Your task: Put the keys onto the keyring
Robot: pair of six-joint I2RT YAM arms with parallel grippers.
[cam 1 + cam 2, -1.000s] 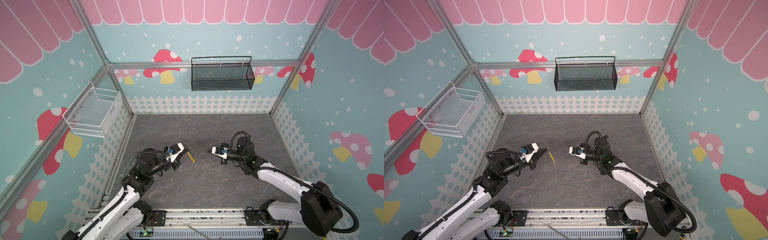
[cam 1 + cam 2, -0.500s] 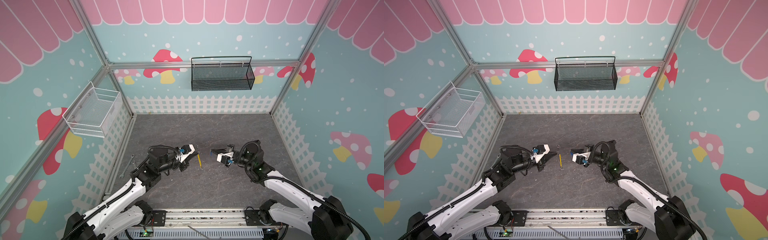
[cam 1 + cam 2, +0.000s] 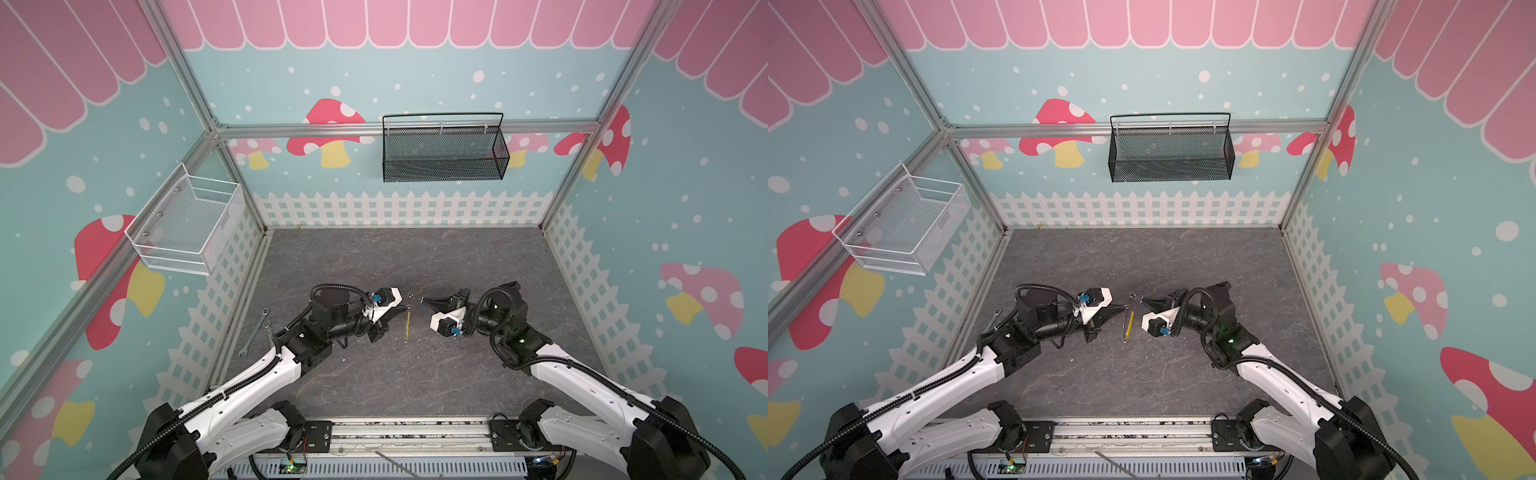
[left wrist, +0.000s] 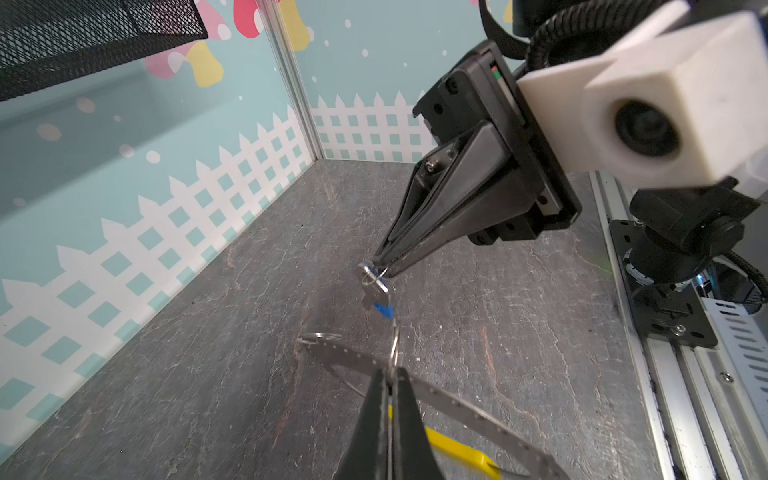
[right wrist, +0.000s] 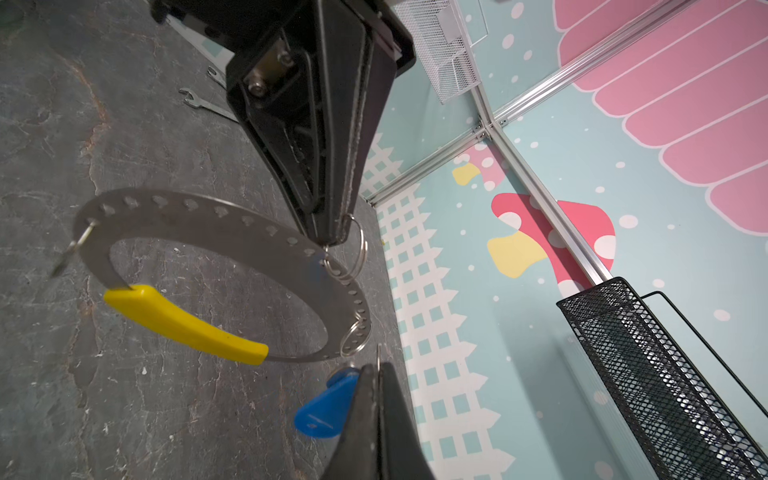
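My left gripper (image 4: 390, 372) is shut on the thin silver ring of the keyring (image 4: 395, 345). Its curved dotted strap loop (image 5: 199, 212) with a yellow segment (image 5: 183, 324) hangs below the left gripper (image 5: 332, 241). My right gripper (image 5: 378, 368) is shut on the key (image 5: 324, 409), whose blue head sticks out beside the jaws. In the left wrist view the key (image 4: 378, 295) dangles from the right gripper (image 4: 378, 266), just above the ring. In both top views the left gripper (image 3: 409, 306) and the right gripper (image 3: 422, 298) nearly meet tip to tip mid-floor.
A long silver wrench (image 3: 254, 332) lies by the left fence wall. A black mesh basket (image 3: 444, 153) hangs on the back wall and a white wire basket (image 3: 187, 226) on the left wall. The arms' base rail (image 3: 407, 432) runs along the front.
My left gripper has carried the keyring to the right, toward the middle. My right gripper has turned its wrist over, and the gap between the two tips has narrowed.
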